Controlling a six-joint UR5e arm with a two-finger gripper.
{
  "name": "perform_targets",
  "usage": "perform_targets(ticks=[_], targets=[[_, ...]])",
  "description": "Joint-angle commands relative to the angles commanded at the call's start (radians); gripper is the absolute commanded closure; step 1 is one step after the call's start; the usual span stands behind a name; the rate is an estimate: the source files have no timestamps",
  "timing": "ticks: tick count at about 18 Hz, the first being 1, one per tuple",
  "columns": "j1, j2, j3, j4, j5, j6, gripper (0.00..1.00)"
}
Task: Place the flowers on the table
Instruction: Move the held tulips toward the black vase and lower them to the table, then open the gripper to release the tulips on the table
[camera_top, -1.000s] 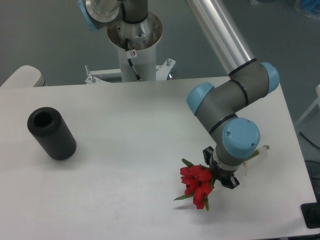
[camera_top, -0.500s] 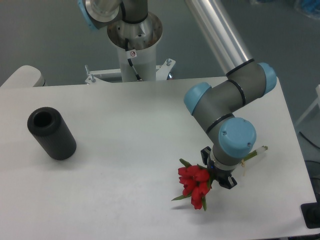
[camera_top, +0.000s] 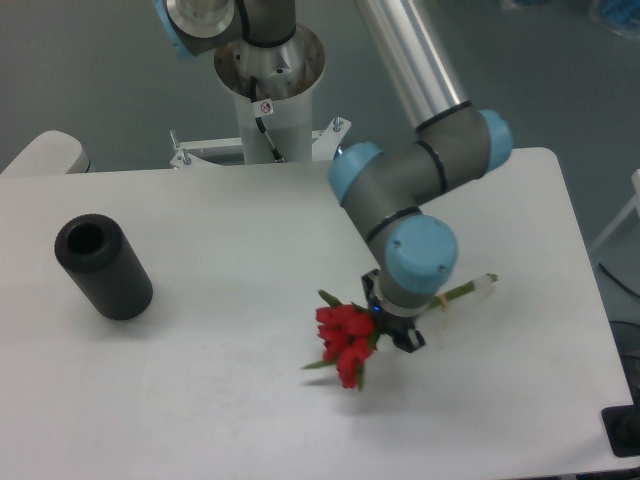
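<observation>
Under the gripper (camera_top: 391, 327), clamped by the stems: flowers (camera_top: 345, 337), red heads toward 8 o'clock, pale end toward 2 o'clock, just over the table (camera_top: 230, 250), maybe touching.

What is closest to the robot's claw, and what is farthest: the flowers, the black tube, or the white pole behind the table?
1. The flowers: right at the claw, blooms to its left.
2. The white pole: behind the table's far edge.
3. The black tube: far left on the table.
</observation>
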Motion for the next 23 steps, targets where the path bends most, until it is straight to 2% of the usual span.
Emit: perform_targets(ticks=[4,7,9,10,11,17,23], targets=[[-0.003,0.034,-0.087,0.073,0.002,0.000,0.85],[-0.014,0.045,-0.115,0.077,0.002,0.002,0.79],[-0.017,0.048,-0.123,0.077,0.000,0.012,0.51],[-0.015,0.048,-0.124,0.077,-0.002,0.012,0.33],[-0.015,0.048,-0.126,0.078,-0.003,0.009,0.00],[-0.005,0.046,-0.097,0.092,-0.002,0.014,0.00],[0.014,-0.011,0.035,0.074,-0.002,0.017,0.00]])
